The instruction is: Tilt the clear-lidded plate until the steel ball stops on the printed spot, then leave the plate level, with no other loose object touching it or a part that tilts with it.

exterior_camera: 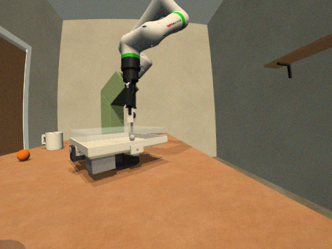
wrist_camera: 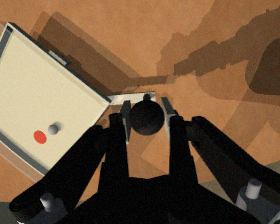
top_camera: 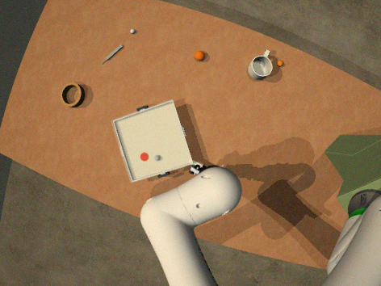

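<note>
Plate [top_camera: 169, 119] with clear lid, cream floor, pale rim; mounted on a grey block [exterior_camera: 101, 164] over a dark round base, standing on the orange-brown table [top_camera: 226, 102]. Slight tilt visible from the exterior view, far right edge a little higher than the near left.

Steel ball [top_camera: 157, 157] inside the plate, just beside the red printed spot [top_camera: 144, 156], on the spot's right from above; close, not on it. Both in the plate's lower half as seen from the top camera.

Gripper [wrist_camera: 148, 117] at the plate's corner nearest the arm, pointing straight down. Fingers partly closed, clamped either side of a dark round knob [wrist_camera: 146, 116] on a handle [exterior_camera: 131, 118] projecting from that corner. Knob fills the gap between the fingers in the wrist view.

Arm [top_camera: 194, 207] reaching in from the lower right of the top view, elbow over the table edge; green pedestal [top_camera: 357, 162] at far right.

Loose items, all well apart from the plate: brown ring [top_camera: 73, 94] to the left; small grey pointed tool [top_camera: 112, 54] and small white ball [top_camera: 132, 31] toward the far edge; orange ball [top_camera: 199, 55]; white mug [top_camera: 259, 66] with a smaller orange ball [top_camera: 280, 63] just beside it.

Wooden shelf [exterior_camera: 299, 55] on the right wall, on a dark bracket.
</note>
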Controlling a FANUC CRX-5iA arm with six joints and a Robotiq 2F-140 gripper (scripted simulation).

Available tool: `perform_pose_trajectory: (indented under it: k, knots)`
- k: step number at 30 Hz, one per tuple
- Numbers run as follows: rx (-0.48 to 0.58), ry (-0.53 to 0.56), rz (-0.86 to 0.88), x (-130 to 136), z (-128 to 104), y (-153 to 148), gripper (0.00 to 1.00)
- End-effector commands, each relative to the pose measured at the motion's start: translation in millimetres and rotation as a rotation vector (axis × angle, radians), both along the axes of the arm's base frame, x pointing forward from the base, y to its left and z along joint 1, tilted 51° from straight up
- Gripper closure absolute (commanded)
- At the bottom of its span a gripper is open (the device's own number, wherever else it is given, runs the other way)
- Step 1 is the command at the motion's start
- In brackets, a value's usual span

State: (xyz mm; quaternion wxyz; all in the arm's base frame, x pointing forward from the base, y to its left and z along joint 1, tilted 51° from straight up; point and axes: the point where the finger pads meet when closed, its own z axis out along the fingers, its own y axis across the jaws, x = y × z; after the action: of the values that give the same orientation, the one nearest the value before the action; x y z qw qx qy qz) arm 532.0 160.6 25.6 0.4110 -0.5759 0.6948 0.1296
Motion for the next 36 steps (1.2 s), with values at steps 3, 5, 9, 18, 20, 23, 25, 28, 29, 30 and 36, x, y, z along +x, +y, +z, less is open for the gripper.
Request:
perform_pose_trajectory:
  k: [3,5,9,18,20,23,25,28,29,30,36]
  knots:
    - [0.000,-0.001,-0.001,0.4,0.4,-0.6,0.90]
    - [0.000,-0.001,-0.001,0.4,0.4,-0.6,0.90]
    - [0.000,-0.001,-0.001,0.4,0.5,-0.7,0.90]
    - [0.000,-0.001,-0.001,0.4,0.5,-0.8,0.90]
    - [0.000,-0.001,-0.001,0.4,-0.4,0.1,0.90]
    - [0.000,-0.001,-0.001,0.4,-0.7,0.2,0.90]
    - [0.000,-0.001,-0.001,0.4,-1.1,0.4,0.90]
    - [0.000,-0.001,-0.001,0.4,-1.6,0.7,0.90]
    - [0.000,-0.001,-0.001,0.4,-1.7,0.8,0.90]
    - [0.000,-0.001,-0.001,0.4,-1.8,0.9,0.90]
    - [0.000,-0.001,-0.001,0.4,-2.4,1.3,0.90]
